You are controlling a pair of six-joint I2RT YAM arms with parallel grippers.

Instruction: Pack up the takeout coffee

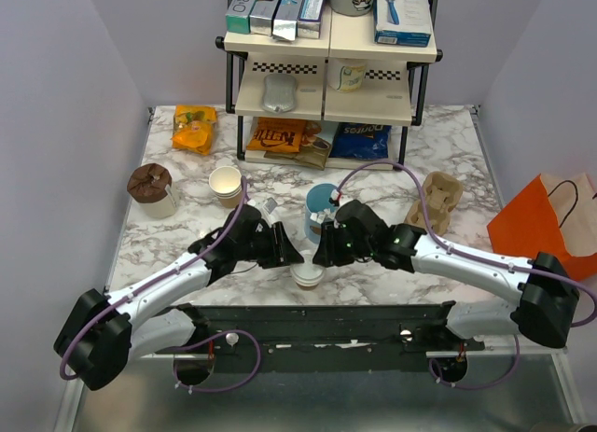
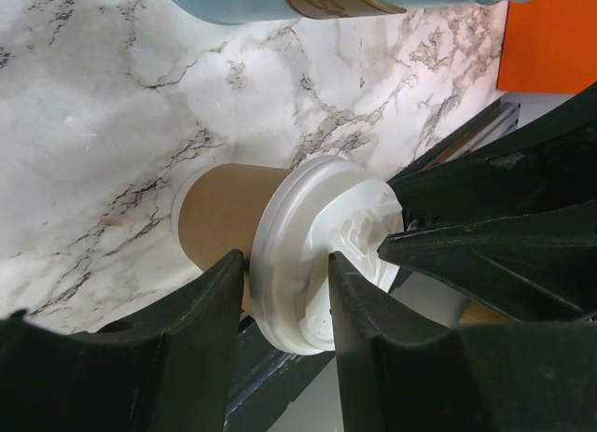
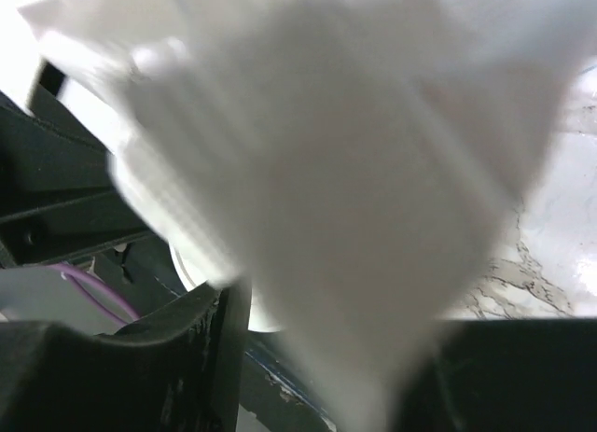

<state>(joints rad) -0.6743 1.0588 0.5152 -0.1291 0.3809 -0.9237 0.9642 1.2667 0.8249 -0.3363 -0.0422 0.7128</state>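
Observation:
The takeout coffee (image 1: 306, 275), a tan paper cup (image 2: 219, 213) with a white lid (image 2: 308, 255), stands near the table's front edge between both arms. My left gripper (image 1: 297, 257) reaches it from the left. In the left wrist view its fingers (image 2: 201, 339) touch the lid's rim on both sides, one under the rim and one on top. My right gripper (image 1: 319, 257) comes from the right; its fingers (image 2: 457, 250) stand apart over the lid's raised centre. A blurred white shape (image 3: 326, 171) fills the right wrist view between the jaws.
A taller light-blue cup (image 1: 322, 208) with white packets stands just behind the coffee. A cardboard cup carrier (image 1: 437, 201) and an orange bag (image 1: 546, 222) are to the right. An open paper cup (image 1: 226, 185) and a brown-topped cup (image 1: 152, 189) are to the left. A shelf rack (image 1: 331, 77) stands at the back.

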